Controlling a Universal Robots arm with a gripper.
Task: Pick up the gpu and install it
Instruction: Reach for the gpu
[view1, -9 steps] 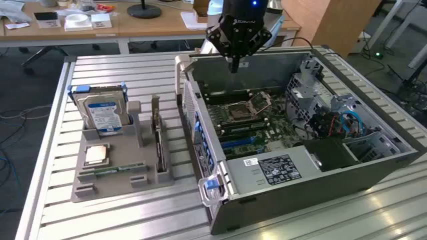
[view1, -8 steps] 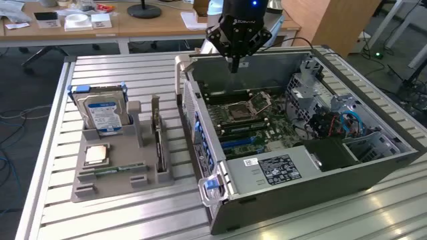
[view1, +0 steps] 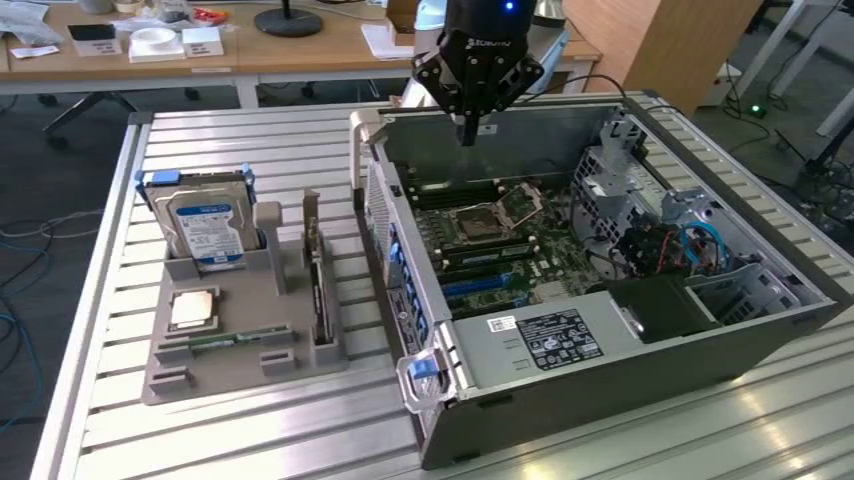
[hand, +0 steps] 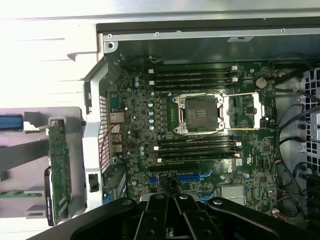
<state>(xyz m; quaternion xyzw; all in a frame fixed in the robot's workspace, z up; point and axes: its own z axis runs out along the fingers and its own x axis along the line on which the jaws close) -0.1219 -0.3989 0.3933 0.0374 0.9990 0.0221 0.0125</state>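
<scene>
Exterior view: the gripper (view1: 467, 135) is hanging over the open computer case (view1: 667, 360), close to one of its walls, with its fingers clenched together into a single point and grasping nothing. The case is lying on its side on the slatted metal table (view1: 240, 440), with the motherboard (view1: 494, 240) facing up. The graphics card (view1: 316, 275) is standing on its edge in a slot of the grey tray (view1: 214, 375), just beside the case on the exterior view's left and well apart from the gripper. On the same tray a hard drive (view1: 207, 225) with a blue label is standing upright, while a processor chip (view1: 194, 307) and a memory stick (view1: 220, 341) are lying flat. Wrist view: the gripper (hand: 170, 200) is hovering above the motherboard (hand: 150, 130), near the blue-tabbed expansion slots (hand: 190, 176). The processor socket (hand: 202, 114) is sitting between two banks of memory slots. The graphics card (hand: 59, 167) is showing edge-on outside the case wall (hand: 92, 150), its green board resting in the tray.
</scene>
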